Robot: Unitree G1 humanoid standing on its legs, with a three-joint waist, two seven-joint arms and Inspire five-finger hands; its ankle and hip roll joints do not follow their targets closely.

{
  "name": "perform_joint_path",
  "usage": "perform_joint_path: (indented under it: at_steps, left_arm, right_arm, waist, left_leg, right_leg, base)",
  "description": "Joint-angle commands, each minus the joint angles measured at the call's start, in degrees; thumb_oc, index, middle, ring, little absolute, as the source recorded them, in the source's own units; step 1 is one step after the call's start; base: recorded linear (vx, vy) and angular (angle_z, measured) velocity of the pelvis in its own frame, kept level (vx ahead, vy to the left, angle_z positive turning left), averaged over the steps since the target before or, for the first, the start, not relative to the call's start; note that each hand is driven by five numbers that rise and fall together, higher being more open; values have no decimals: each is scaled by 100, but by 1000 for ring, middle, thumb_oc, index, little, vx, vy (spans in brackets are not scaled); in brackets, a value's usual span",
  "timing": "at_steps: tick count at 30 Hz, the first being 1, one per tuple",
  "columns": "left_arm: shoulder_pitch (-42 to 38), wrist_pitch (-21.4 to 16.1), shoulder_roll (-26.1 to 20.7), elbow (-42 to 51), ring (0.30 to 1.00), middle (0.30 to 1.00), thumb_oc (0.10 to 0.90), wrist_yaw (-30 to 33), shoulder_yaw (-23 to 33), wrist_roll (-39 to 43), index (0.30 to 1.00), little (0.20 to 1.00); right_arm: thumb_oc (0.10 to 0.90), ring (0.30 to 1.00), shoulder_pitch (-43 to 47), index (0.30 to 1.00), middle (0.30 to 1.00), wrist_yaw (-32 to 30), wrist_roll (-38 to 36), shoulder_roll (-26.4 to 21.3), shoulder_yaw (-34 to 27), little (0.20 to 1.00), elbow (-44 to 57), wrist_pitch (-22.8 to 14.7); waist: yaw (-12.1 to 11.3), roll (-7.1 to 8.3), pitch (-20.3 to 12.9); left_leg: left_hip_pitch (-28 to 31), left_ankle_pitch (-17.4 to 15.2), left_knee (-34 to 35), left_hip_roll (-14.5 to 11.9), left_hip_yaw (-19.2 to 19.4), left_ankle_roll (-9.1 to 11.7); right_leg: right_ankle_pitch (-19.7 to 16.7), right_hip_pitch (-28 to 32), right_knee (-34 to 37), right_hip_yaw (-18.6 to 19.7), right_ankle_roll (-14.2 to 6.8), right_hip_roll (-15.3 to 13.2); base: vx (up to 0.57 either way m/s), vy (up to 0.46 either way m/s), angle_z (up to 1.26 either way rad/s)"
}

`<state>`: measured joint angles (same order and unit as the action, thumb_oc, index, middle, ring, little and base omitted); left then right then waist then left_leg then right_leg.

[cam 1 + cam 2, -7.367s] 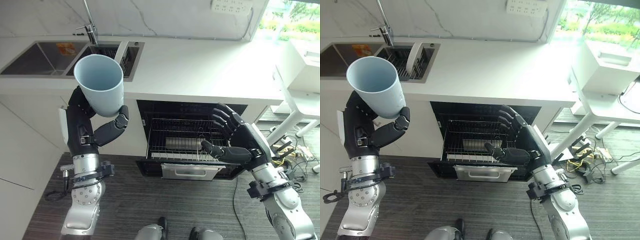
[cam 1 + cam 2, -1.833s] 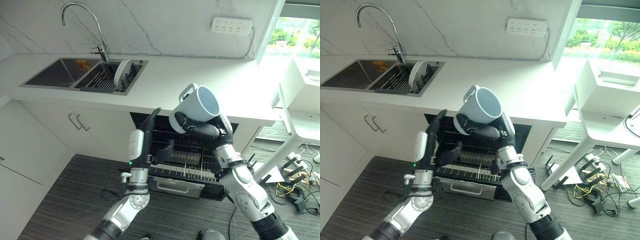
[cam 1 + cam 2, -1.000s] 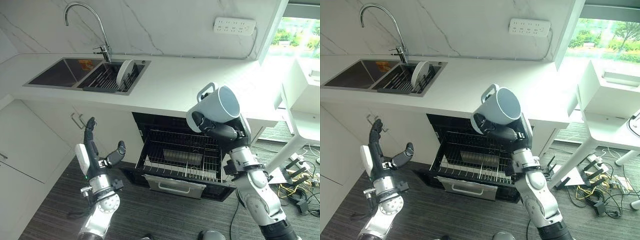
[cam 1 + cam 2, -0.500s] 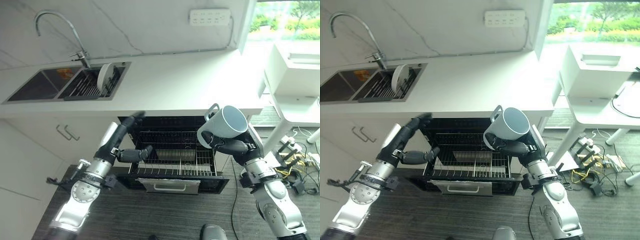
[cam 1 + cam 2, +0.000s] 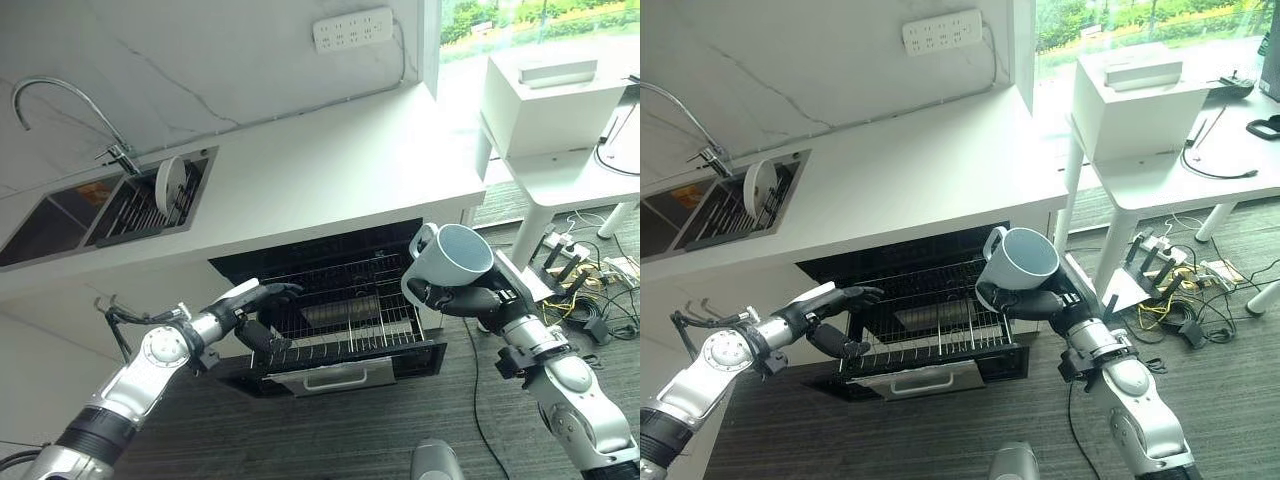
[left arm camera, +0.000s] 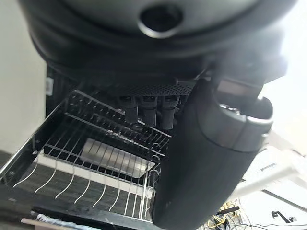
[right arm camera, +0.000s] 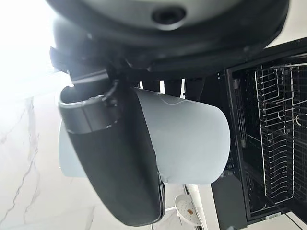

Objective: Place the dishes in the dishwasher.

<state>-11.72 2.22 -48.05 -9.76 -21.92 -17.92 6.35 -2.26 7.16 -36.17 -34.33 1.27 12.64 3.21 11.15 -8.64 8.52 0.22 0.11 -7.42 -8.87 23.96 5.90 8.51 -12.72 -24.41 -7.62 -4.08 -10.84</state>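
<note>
Half a second earlier the left hand (image 5: 262, 300) had been raised at the dishwasher's left edge; now it reached lower and flatter, over the left front corner of the pulled-out wire rack (image 5: 345, 325), though the camera had also shifted. Its fingers lay nearly straight and relaxed, the thumb hanging below them, holding nothing. The forearm slanted up from the lower left.

On the other side, the right hand (image 5: 1040, 303) was clamped on the pale blue ceramic mug (image 5: 1020, 262), fingers and thumb curled round its lower body. The mug sat tilted, mouth up and toward the camera, its handle turned to the robot's left. It hung in the air just off the rack's right front corner, touching neither rack nor cabinet.

Between the two hands the rack's tines stood bare, with a flat metal tray lying toward its back. Above, the white countertop (image 5: 330, 175) overhung the dark dishwasher opening (image 5: 300, 255). One round white plate (image 5: 168, 182) stood upright in the sink's drying rack (image 5: 140, 205), well apart from both hands.
</note>
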Motion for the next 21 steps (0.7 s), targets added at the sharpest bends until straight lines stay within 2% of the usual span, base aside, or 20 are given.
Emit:
perform_joint_path:
  at_steps: [1,4,10,16,21]
  left_arm:
    - [-893,-138,-167,-33,900,900,800,196,378,-86,900,900]
    - [-1096,92,2,-383,900,900,800,53,210,-123,900,900]
    - [-1144,220,437,-994,900,900,800,-207,14,-45,900,900]
    - [-1154,179,930,-1956,900,900,800,-677,-386,-531,900,900]
    - [-1049,359,1318,-2370,900,900,800,-1128,-668,-924,900,900]
  right_arm:
    - [400,300,674,300,300,250,-311,32,-393,300,813,-439]
    - [400,300,702,300,300,291,-263,37,-404,300,833,-340]
    - [400,300,740,300,300,412,-209,68,-391,300,804,-277]
    - [400,300,797,300,300,585,-248,55,-376,300,822,-140]
    - [400,300,837,300,300,596,-168,132,-306,300,866,-52]
  waist:
    - [81,230,-176]
    - [139,182,-179]
    - [211,144,-197]
    - [331,140,-222]
    - [375,136,-215]
  left_leg:
    - [-56,-1294,-977,-224,-382,-97]
    - [-43,-1299,-977,-213,-335,-108]
    - [-42,-1319,-977,-192,-276,-123]
    - [-4,-1340,-977,-189,-185,-147]
    - [10,-1362,-977,-178,-160,-169]
  right_leg:
    - [44,579,722,157,-613,-52]
    - [54,576,722,199,-611,-39]
    - [70,552,722,267,-605,-19]
    - [73,549,722,333,-600,4]
    - [77,546,722,354,-588,17]
  base:
    - [0,0,0]
    - [21,27,-2]
    - [13,25,-6]
    - [14,1,-4]
    - [23,3,-10]
